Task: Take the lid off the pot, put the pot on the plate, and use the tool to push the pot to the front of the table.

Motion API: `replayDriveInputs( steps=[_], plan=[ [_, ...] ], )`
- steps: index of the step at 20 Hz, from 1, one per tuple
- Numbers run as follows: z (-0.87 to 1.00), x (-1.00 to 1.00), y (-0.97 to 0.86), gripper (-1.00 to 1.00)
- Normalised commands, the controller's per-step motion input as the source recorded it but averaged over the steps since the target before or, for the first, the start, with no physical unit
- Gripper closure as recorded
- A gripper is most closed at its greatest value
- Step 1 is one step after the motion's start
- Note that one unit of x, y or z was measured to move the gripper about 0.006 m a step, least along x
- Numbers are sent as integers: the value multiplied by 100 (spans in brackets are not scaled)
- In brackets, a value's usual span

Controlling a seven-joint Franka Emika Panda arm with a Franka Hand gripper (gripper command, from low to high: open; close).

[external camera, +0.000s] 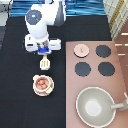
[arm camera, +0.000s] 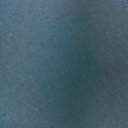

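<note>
Pot sits uncovered on the plate, on the bench | lid lies off on the stove | hand pinches the tool behind the pot | push to the front not visibly done.

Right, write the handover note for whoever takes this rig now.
Claw: on the tool's handle, behind the pot.
Tool: upright above the black table, head down.
Lid: off, lying on the stove panel by the burners.
Pot: uncovered, sitting on the plate.
Done: lid off, pot on plate.
Left: pushing the pot to the front.
</note>
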Motion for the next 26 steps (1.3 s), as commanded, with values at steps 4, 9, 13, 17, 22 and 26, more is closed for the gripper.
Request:
replayDriveInputs(
  steps=[4, 9, 13, 17, 22, 26],
  plan=[
    [-52, 57, 0, 100],
    [-22, 93, 6, 100],
    [1, 100, 4, 100],
    [13, 100, 0, 100],
    [16, 100, 0, 100],
    [5, 100, 0, 100]
  ],
)
